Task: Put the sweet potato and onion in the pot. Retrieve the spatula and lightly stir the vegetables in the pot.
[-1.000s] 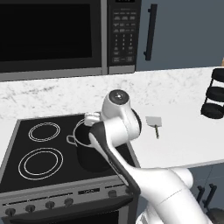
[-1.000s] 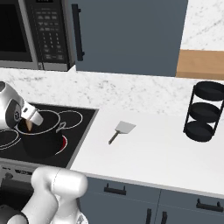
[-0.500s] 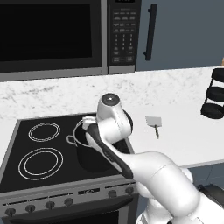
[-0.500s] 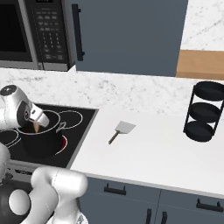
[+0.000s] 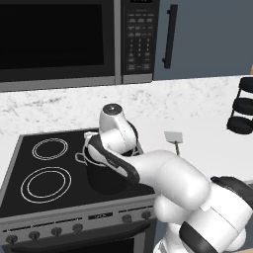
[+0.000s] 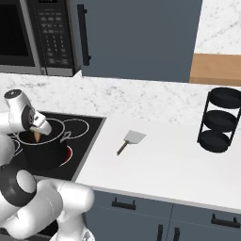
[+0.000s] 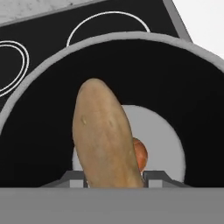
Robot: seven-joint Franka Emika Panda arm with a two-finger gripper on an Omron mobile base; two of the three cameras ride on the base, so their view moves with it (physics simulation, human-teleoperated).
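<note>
Sweet potato (image 7: 105,135) clamped in the gripper (image 7: 114,177), long axis pointing down into the pot (image 7: 52,57).

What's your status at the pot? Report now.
Gripper shut on sweet potato, hanging over pot mouth. Onion already on pot floor. Spatula untouched on counter. Nothing blocking the drop.

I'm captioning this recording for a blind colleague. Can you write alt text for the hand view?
A tan sweet potato, gripped in the claw, hangs over the open mouth of a dark pot on a black stovetop. Behind the potato, a small orange-red round thing lies on the pot's pale bottom.
</note>
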